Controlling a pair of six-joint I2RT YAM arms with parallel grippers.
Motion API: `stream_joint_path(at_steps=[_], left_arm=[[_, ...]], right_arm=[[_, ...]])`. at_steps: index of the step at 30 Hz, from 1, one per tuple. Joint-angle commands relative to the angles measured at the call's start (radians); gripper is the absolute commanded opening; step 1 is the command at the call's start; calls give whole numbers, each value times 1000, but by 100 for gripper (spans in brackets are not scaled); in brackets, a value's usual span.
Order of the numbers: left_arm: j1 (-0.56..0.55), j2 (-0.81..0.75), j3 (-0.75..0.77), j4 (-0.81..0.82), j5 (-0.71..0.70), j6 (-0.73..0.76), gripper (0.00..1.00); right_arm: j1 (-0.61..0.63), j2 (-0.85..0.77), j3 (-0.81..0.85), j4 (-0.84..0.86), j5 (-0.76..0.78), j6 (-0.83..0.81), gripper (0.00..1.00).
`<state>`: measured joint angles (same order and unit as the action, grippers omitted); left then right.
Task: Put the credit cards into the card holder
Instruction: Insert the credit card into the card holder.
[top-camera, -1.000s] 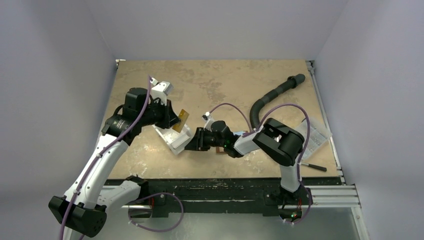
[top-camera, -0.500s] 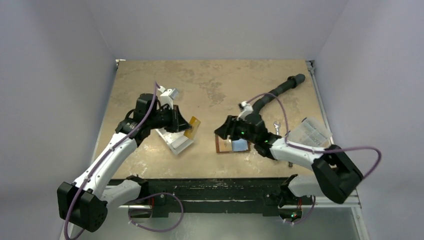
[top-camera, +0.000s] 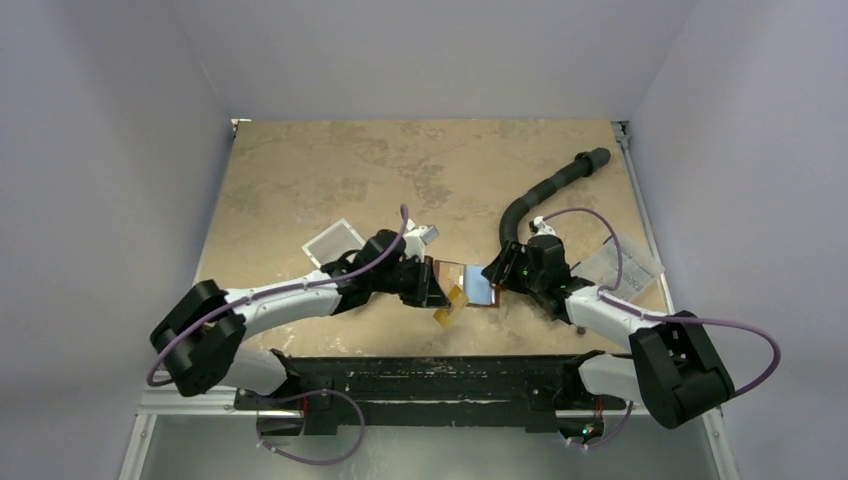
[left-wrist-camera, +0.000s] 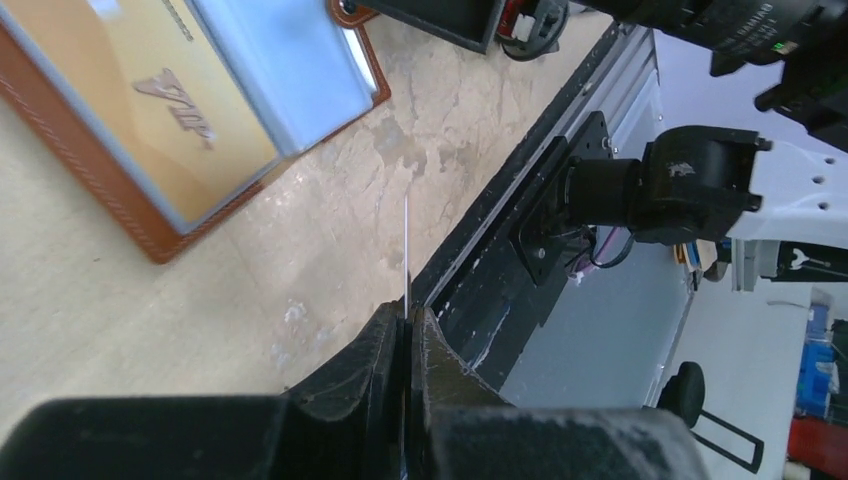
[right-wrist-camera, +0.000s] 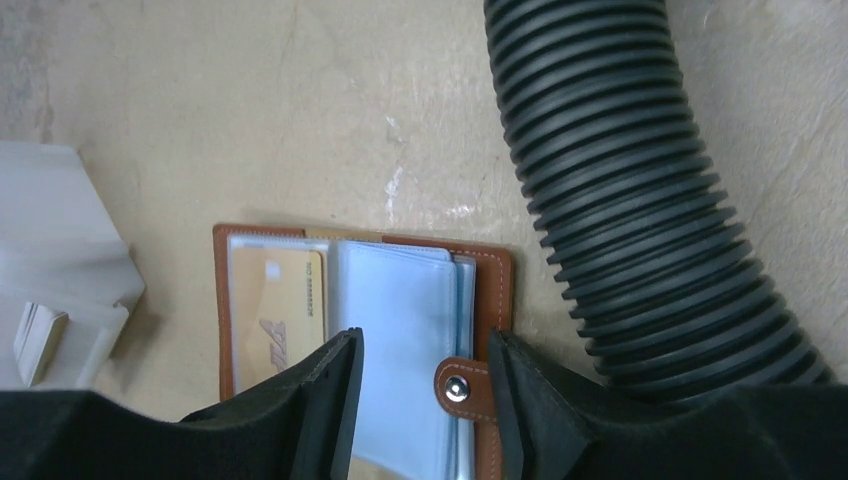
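Note:
The brown card holder (top-camera: 468, 281) lies open on the table, showing bluish clear sleeves (right-wrist-camera: 400, 330) and a gold card in its left pocket (right-wrist-camera: 275, 318). It also shows in the left wrist view (left-wrist-camera: 150, 235). My left gripper (top-camera: 438, 291) is shut on a thin gold credit card (top-camera: 452, 306), seen edge-on in the left wrist view (left-wrist-camera: 406, 245), just in front of the holder. My right gripper (top-camera: 497, 283) is open and empty. Its jaws (right-wrist-camera: 425, 345) straddle the sleeves and the snap strap (right-wrist-camera: 457, 390).
A black corrugated hose (top-camera: 545, 192) curves right behind the holder (right-wrist-camera: 640, 200). A clear-and-white box part (top-camera: 332, 240) lies to the left, with more white plastic (right-wrist-camera: 60, 270). A clear printed packet (top-camera: 625, 265) is at the right. The table's front edge (left-wrist-camera: 520, 200) is close.
My left arm has swung from the white box over to the holder, carrying the gold card. My right gripper has shifted to the holder's right side.

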<state>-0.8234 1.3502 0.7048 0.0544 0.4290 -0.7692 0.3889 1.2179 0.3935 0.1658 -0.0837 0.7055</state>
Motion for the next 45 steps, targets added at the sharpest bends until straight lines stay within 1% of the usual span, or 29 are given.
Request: stream_joint_path(at_steps=[1, 5, 9, 15, 23, 30, 45], left_arm=[[-41, 94, 41, 162, -96, -79, 0], [-40, 181, 71, 173, -128, -88, 0], [-32, 264, 143, 107, -140, -47, 0], [14, 343, 186, 104, -59, -37, 0], [69, 389, 205, 99, -6, -16, 0], [91, 426, 197, 120, 30, -14, 0], [128, 414, 171, 155, 30, -8, 0]], right_arm=[[-4, -9, -36, 33, -67, 30, 56], [-3, -34, -57, 38, -53, 40, 56], [-3, -12, -47, 24, -47, 24, 56], [-3, -22, -46, 14, -28, 11, 55], [-4, -5, -36, 14, -32, -10, 54], [-4, -9, -39, 17, -36, -15, 54], [-3, -5, -38, 21, -41, -26, 54]])
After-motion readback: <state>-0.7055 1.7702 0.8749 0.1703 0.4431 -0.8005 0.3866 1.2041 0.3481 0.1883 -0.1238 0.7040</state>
